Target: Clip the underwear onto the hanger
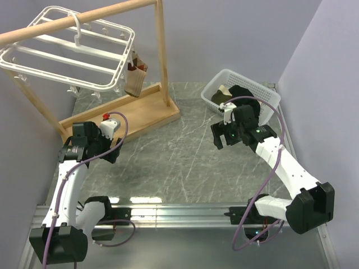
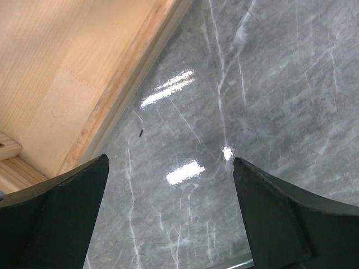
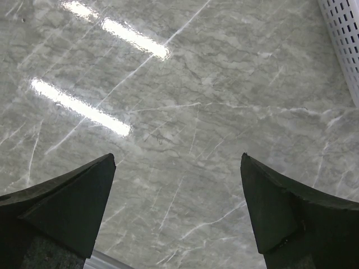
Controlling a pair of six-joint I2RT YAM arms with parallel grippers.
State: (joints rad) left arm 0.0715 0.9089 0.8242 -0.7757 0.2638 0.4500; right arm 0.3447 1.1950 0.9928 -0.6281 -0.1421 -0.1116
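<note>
You had the grey marbled table (image 1: 179, 162) carrying a wooden pole stand (image 1: 163, 61) at the far left. The white plastic rectangular hanger (image 1: 84, 47) hung from its pole, with a small brown garment (image 1: 136, 75) dangling at its right corner. A white mesh basket (image 1: 255, 85) sat at the far right, and the black fabric underwear (image 1: 242, 92) lay inside it, well apart from the hanger. Your left claw (image 2: 171, 158) hovered over bare table just beside the stand's wooden base, fingers spread wide, gripping nothing. Your right claw (image 3: 178, 155) hung just near-left of the basket, likewise spread wide and empty.
</note>
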